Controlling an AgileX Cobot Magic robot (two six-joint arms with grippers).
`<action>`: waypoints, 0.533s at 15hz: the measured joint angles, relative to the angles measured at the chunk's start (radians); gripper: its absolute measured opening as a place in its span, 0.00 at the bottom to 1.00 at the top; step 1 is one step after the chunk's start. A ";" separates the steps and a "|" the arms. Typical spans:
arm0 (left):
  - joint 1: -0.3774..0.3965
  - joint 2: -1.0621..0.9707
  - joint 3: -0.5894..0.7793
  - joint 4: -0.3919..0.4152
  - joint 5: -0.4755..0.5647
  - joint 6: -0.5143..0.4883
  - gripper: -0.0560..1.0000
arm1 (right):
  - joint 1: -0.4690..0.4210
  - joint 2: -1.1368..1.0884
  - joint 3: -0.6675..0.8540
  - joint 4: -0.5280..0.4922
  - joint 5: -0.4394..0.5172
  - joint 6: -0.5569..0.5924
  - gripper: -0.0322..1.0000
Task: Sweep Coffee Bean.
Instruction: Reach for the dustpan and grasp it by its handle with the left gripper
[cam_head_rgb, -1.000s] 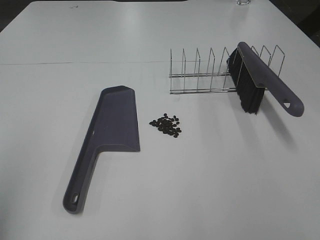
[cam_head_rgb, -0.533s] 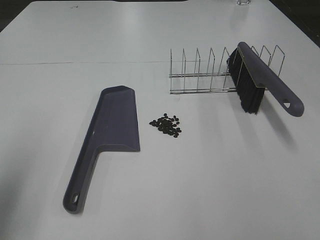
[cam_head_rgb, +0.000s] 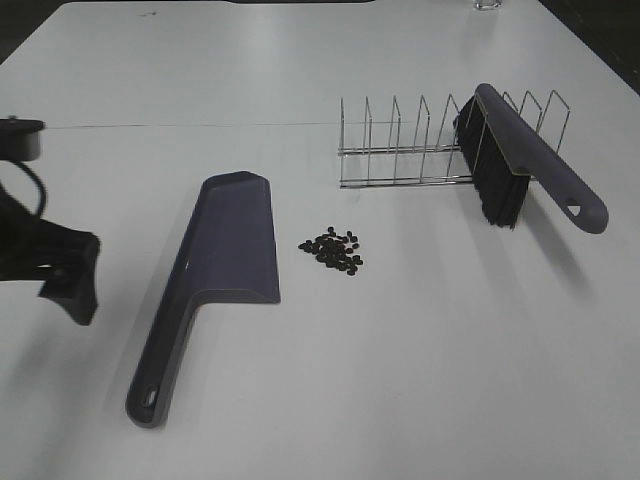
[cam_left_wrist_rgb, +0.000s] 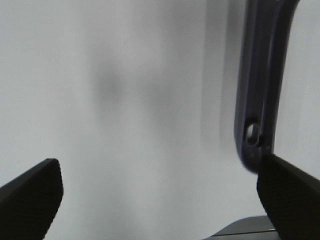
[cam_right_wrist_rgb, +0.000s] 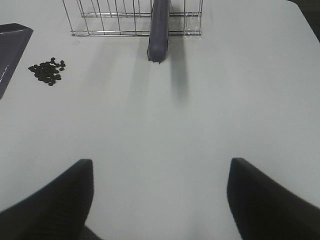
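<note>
The coffee beans (cam_head_rgb: 332, 250) lie in a small dark pile on the white table, just right of the purple-grey dustpan (cam_head_rgb: 232, 245); the pile also shows in the right wrist view (cam_right_wrist_rgb: 47, 71). The dustpan lies flat, its handle (cam_left_wrist_rgb: 260, 75) pointing toward the table's front. The brush (cam_head_rgb: 530, 165) leans in a wire rack (cam_head_rgb: 400, 150), bristles down. My left gripper (cam_head_rgb: 72, 285) is open and empty at the left edge, left of the dustpan handle; in the left wrist view (cam_left_wrist_rgb: 160, 200) the handle end lies by one fingertip. My right gripper (cam_right_wrist_rgb: 160, 200) is open and empty, short of the brush handle (cam_right_wrist_rgb: 160, 30).
The wire rack (cam_right_wrist_rgb: 125, 20) stands behind the beans at the back right. A thin seam line (cam_head_rgb: 200, 125) crosses the table behind the dustpan. A dustpan corner (cam_right_wrist_rgb: 10, 50) shows in the right wrist view.
My left arm has come into the high view from the left edge, toward the dustpan handle. Dustpan, beans, brush and rack have not moved.
</note>
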 joint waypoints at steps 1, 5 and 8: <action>-0.032 0.075 -0.045 0.003 -0.021 -0.013 0.98 | 0.000 0.000 0.000 0.000 0.000 0.000 0.67; -0.110 0.286 -0.161 0.003 -0.112 -0.090 0.93 | 0.000 0.000 0.000 0.000 0.000 0.000 0.67; -0.135 0.371 -0.206 0.004 -0.142 -0.134 0.90 | 0.000 0.000 0.000 0.000 0.000 0.000 0.67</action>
